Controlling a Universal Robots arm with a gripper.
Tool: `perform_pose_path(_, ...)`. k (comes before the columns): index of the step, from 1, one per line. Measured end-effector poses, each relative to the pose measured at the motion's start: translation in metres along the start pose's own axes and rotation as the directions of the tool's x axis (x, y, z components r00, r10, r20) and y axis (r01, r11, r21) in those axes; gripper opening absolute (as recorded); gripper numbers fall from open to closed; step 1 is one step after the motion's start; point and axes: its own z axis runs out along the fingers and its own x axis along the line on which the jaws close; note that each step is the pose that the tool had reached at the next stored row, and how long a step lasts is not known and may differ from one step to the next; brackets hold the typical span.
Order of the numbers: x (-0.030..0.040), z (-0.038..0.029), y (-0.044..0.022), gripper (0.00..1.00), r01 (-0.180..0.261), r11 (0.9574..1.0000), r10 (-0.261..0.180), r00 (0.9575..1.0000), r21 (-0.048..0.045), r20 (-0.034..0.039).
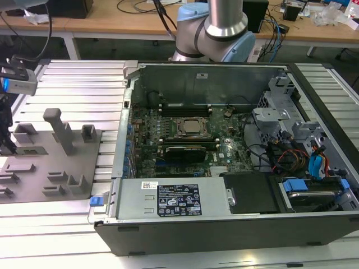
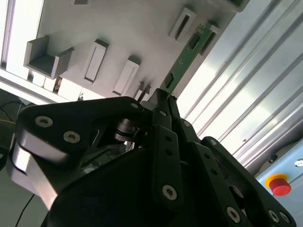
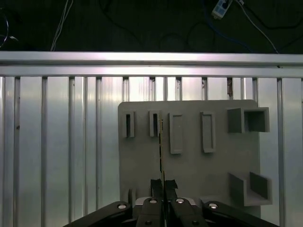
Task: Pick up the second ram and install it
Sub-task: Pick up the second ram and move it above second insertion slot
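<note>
The second ram (image 2: 186, 56) is a thin green board with dark chips, and its near end is clamped between my black fingers (image 2: 165, 111). My gripper (image 2: 160, 96) is shut on it. In the first wrist view the ram (image 3: 161, 146) is edge-on, running from my gripper (image 3: 163, 183) over the grey holder plate (image 3: 189, 161) to a slot block (image 3: 154, 124). I cannot tell whether it is lifted clear of the plate. In the exterior view my gripper (image 1: 7, 137) is at the far left, over the grey holder plate (image 1: 39, 174).
An open computer case (image 1: 235, 224) lies to the exterior view's right of the plate, with the motherboard (image 1: 230, 148), processor socket (image 1: 189, 128) and black memory slots (image 1: 185, 106). Grey slot blocks (image 2: 94, 60) and a post (image 1: 60, 130) rise from the plate. A ribbed metal table (image 3: 61, 151) is underneath.
</note>
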Motion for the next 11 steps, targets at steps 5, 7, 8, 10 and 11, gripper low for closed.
perform_pose_path(5,-0.0005,-0.0154,0.0006,0.13,0.000,1.0000,0.000,1.0000,0.0001,0.0001)
perform_pose_path(7,-0.0008,-0.0214,0.0009,0.13,0.000,1.0000,0.000,1.0000,0.0001,0.0000)
perform_pose_path(8,-0.0008,-0.0228,0.0010,0.13,0.000,1.0000,0.000,1.0000,0.0000,0.0000)
perform_pose_path(10,-0.0010,-0.0260,0.0011,0.13,0.000,1.0000,0.000,1.0000,0.0000,0.0000)
perform_pose_path(11,-0.0011,-0.0273,0.0012,0.13,0.000,1.0000,0.000,1.0000,0.0000,0.0000)
